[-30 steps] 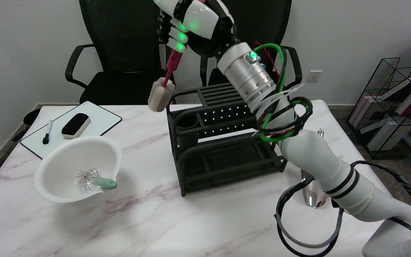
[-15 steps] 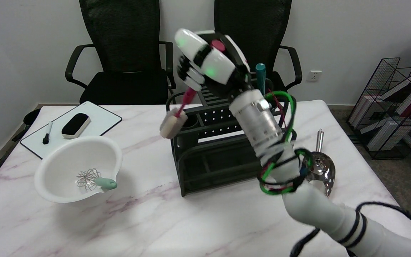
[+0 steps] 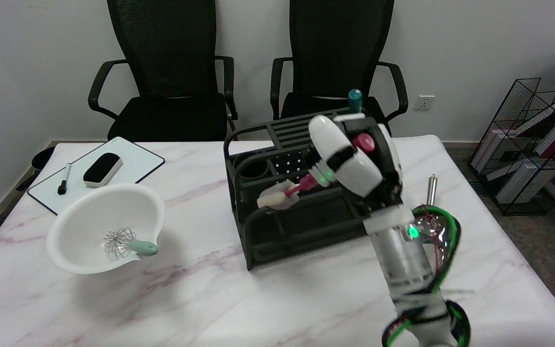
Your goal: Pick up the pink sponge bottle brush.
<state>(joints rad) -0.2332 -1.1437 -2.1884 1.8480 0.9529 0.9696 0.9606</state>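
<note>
change: since the earlier frames the right arm has swung down and toward the near side, carrying the brush from high above the rack's far left corner to low in front of the rack's middle; the other things lie as before.
right hand: black-and-white many-fingered hand, seen from its back, raised over the right part of the rack; its fingers are closed round the brush handle, with a green light glowing at the grip.
task thing: pink sponge bottle brush, held in the air; the pink handle runs from the hand down and to the picture's left, nearly level; the pale sponge head shows in front of the rack's middle tier; whether it touches the rack cannot be told.
rack: black metal dish rack with a perforated back panel and a round cup holder at its left, standing on the desk; a teal handle rises behind its far right corner.
desk: white marble-patterned desk carrying all of the things.
bowl: white plastic mixing bowl, tilted, well left of the rack; a wire whisk with a mint-green handle lies inside it.
board: small whiteboard at the far left, bearing a black eraser and a black marker.
ladle: shiny steel ladle, just right of the arm and partly hidden by it.
background: two black mesh office chairs behind the desk; a wire basket of books at the right.
</note>
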